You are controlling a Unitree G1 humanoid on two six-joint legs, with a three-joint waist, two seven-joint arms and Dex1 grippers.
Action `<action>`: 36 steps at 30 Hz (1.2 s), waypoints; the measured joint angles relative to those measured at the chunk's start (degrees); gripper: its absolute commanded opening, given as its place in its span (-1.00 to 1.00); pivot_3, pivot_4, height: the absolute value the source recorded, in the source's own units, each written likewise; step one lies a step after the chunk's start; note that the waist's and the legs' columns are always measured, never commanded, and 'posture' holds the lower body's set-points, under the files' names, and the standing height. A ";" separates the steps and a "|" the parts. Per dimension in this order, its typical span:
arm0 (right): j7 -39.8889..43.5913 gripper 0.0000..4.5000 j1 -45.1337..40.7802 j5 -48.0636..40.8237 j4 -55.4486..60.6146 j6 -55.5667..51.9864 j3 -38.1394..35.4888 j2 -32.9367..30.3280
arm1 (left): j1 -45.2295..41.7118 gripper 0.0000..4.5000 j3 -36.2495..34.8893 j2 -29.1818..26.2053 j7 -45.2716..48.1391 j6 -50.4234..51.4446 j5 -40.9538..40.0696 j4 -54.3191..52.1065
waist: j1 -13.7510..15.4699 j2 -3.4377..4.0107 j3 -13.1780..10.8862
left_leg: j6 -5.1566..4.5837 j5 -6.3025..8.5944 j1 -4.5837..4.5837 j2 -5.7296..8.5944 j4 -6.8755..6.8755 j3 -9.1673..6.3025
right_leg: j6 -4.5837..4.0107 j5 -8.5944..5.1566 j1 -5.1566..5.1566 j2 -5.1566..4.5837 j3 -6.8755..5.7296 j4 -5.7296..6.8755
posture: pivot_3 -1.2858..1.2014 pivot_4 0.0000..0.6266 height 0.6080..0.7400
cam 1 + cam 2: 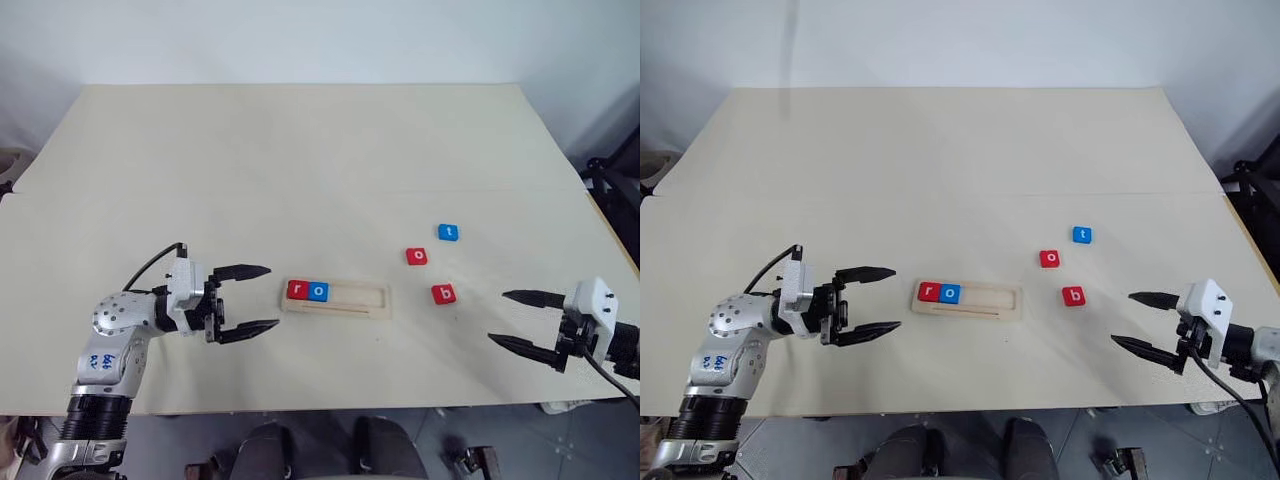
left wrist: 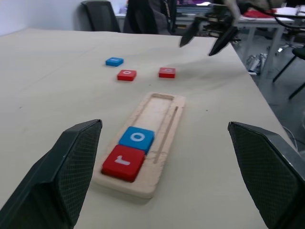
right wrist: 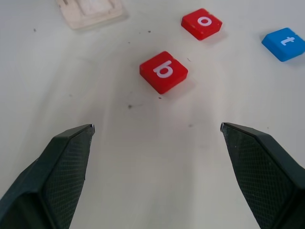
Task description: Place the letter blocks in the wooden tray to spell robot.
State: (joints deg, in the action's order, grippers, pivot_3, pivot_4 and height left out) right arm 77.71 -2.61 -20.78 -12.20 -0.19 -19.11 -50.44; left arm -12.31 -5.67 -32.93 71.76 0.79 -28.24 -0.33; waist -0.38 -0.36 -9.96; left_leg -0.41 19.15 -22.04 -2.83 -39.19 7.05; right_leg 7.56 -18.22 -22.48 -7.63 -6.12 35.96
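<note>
Tray of pale wood lies flat on the beige worktop, near the front edge and roughly midway between the two hands. Its long axis runs left to right across the head views, parallel to that front edge.

Two blocks sit in its groove at the left end, touching each other: a red r outermost, then a blue o just beside it. Both letters read upright from the robot's side. The remaining groove to their right is bare wood.

Three more blocks lie loose on the worktop to the right of the tray, apart from one another. A red b is nearest the tray's right end. A red o sits farther back, and a blue t farther back still.

Left hand hovers just left of the tray's left end, pointing along the tray toward the right, its two black fingers spread wide and holding nothing.

Right hand hangs to the right of the red b, pointing back toward it, fingers likewise spread wide and empty.
</note>
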 measured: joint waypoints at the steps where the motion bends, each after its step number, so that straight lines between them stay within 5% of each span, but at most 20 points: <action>1: 1.00 0.98 -2.49 0.31 -1.84 0.66 1.46 -0.21 | 0.42 1.00 0.05 -0.66 0.02 0.48 -0.04 -0.83 | 0.02 0.00 0.00 | 0.01 0.00 0.00 -0.01 0.00 0.00 | 0.00 0.00 0.00 0.00 0.00 0.00 | 0.03 -0.52 1.00; 11: 9.10 0.98 -28.33 7.61 -21.41 3.90 16.59 -1.13 | 1.79 1.00 0.28 -2.19 0.05 5.34 -1.83 -6.40 | 0.37 0.08 -0.04 | 0.01 -0.01 -0.08 0.03 -0.07 0.01 | 0.00 0.00 0.00 -0.07 -0.05 -0.04 | 0.03 -0.52 1.00; 21: 10.28 0.98 -34.96 10.22 -30.84 7.96 23.75 2.43 | 3.66 1.00 0.57 -1.62 -0.89 5.97 -2.32 -10.09 | 0.22 0.09 -0.05 | 0.02 -0.01 -0.08 0.01 -0.09 0.01 | 0.00 0.00 0.00 -0.06 -0.06 0.00 | 0.03 -0.52 1.00; 24: 10.35 0.72 -35.10 10.21 -30.98 8.79 24.72 2.66 | 3.65 1.00 0.57 -1.58 -1.06 5.96 -2.33 -10.18 | 0.19 0.09 -0.05 | 0.02 -0.01 -0.08 0.01 -0.08 0.01 | 0.00 0.00 0.00 -0.06 -0.06 0.00 | 0.03 -0.52 1.00; 31: 10.42 -0.32 -34.44 10.46 -31.05 10.84 25.43 3.32 | 2.94 1.00 0.57 -1.26 -1.50 5.65 -2.32 -10.11 | 0.21 0.10 -0.05 | 0.02 -0.01 -0.08 0.01 -0.09 0.00 | 0.00 0.00 0.00 -0.06 -0.06 0.00 | 0.03 -0.52 1.00; 36: 10.43 -0.34 -34.30 10.42 -30.74 11.20 25.43 3.37 | 1.79 1.00 0.57 -1.26 -1.64 5.02 -2.30 -9.76 | 0.13 0.09 -0.05 | 0.02 -0.01 -0.08 0.01 -0.09 0.00 | 0.00 0.00 0.00 -0.06 -0.06 0.00 | 0.03 -0.52 1.00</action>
State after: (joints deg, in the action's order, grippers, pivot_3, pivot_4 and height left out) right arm 88.14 -36.92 -10.36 -42.95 11.01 6.31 -47.08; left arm -10.52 -5.10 -34.19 70.12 5.81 -30.53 -10.09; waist -0.25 -0.27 -10.00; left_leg -0.39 19.14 -22.12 -2.82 -39.27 7.05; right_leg 7.56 -18.22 -22.48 -7.69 -6.18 35.96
